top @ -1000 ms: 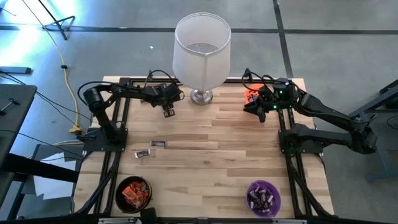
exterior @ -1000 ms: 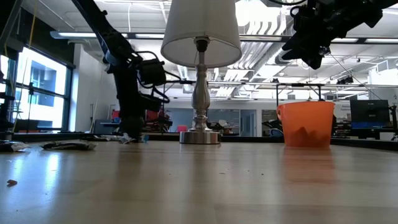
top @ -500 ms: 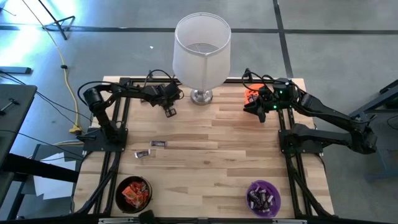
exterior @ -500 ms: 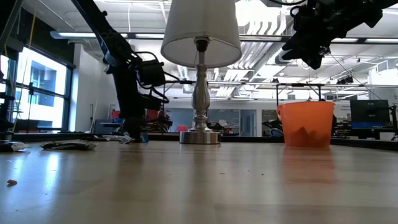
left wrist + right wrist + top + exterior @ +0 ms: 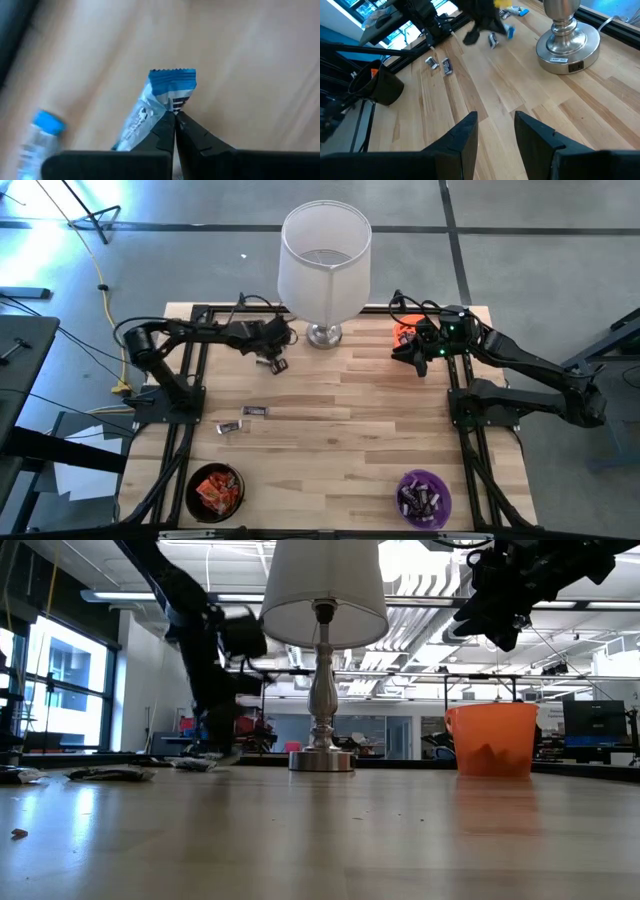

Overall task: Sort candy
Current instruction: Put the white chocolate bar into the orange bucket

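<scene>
We see the left gripper (image 5: pixel 175 117) near the lamp base (image 5: pixel 322 335) at the table's (image 5: pixel 360 410) far side, jaws closed on a silvery blue-white candy (image 5: pixel 165 97). A second blue-white candy (image 5: pixel 42 132) lies just beside it. We see the right gripper (image 5: pixel 495 132) hovering beside the orange bowl (image 5: pixel 405 333), jaws open and empty. Two loose candies (image 5: pixel 245 418) lie mid-table.

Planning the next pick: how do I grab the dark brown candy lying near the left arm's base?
Take the dark brown candy across its short width at mid-length, coming straight down. It lies flat, long side running left to right in the high view, and a silvery candy sits close beside it, so a top approach looks safest.
</scene>
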